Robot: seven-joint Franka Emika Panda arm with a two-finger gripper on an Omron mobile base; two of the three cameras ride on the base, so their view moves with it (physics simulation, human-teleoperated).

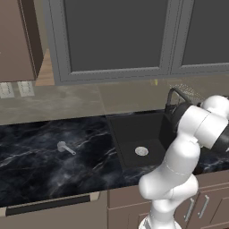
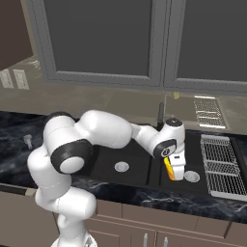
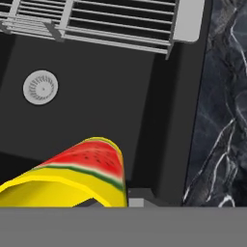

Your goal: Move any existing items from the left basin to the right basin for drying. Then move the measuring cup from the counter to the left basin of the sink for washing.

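The yellow lump, with a red, seeded melon face in the hand view, hangs just above the floor of the right basin, left of its silver drain. My gripper is shut on it, pointing down into that basin. The left basin holds nothing but its drain. The pale measuring cup lies on the black marble counter well left of the sink, its handle pointing right.
A wire dish rack stands over the right part of the right basin and shows along the top of the hand view. The dark faucet rises behind the divider. Cabinets hang above the backsplash.
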